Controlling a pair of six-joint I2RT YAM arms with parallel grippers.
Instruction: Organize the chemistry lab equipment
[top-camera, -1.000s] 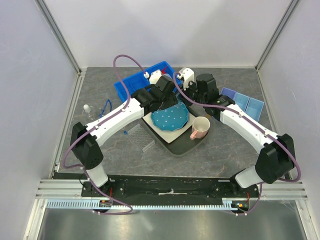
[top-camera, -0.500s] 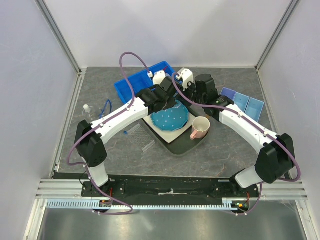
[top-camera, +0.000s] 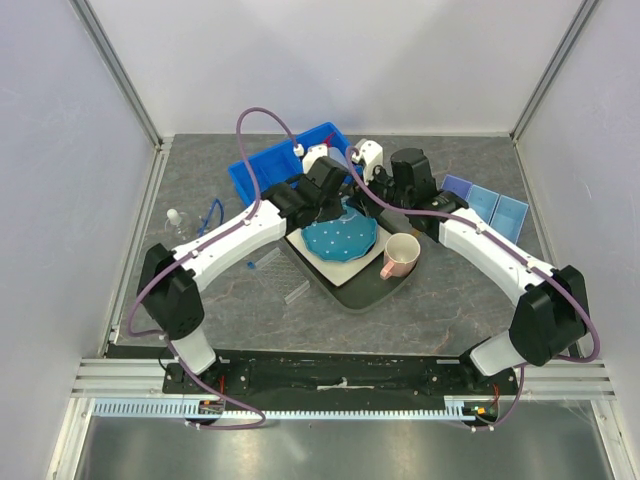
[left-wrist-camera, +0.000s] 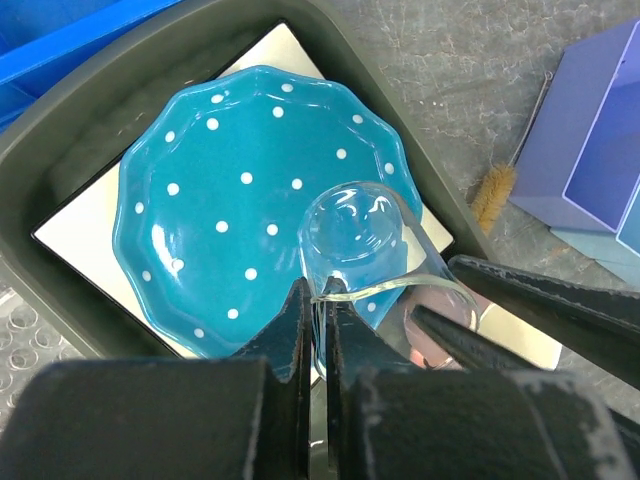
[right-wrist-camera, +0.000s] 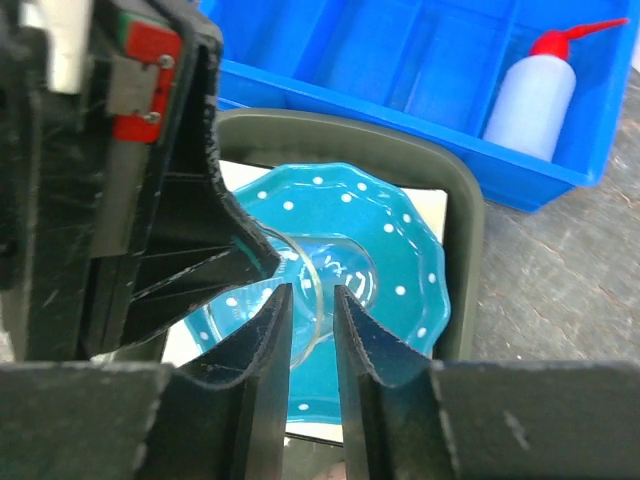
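Note:
A clear beaker (left-wrist-camera: 355, 235) hangs tilted over the blue white-dotted plate (left-wrist-camera: 230, 180). My left gripper (left-wrist-camera: 322, 290) is shut on the beaker's rim, with the glass wall pinched between its fingers. My right gripper (right-wrist-camera: 312, 295) meets it from the other side. Its jaws stand slightly open astride the beaker (right-wrist-camera: 335, 265) wall, with a gap showing beside the glass. Both grippers meet above the plate (top-camera: 340, 235) in the top view. A white squeeze bottle with a red nozzle (right-wrist-camera: 535, 95) lies in the blue bin (right-wrist-camera: 400, 50).
The plate rests on a white board in a grey tray (right-wrist-camera: 465, 220), beside a pink mug (top-camera: 402, 255). A small brush (left-wrist-camera: 493, 195) and pale blue trays (top-camera: 490, 203) lie right of it. A clear rack (top-camera: 285, 280), blue goggles (top-camera: 210, 213) and a white-capped bottle (top-camera: 177, 222) lie left.
My left gripper has closed onto the beaker's rim. My right gripper's jaws have parted a little around the same beaker. Both arms stay over the plate.

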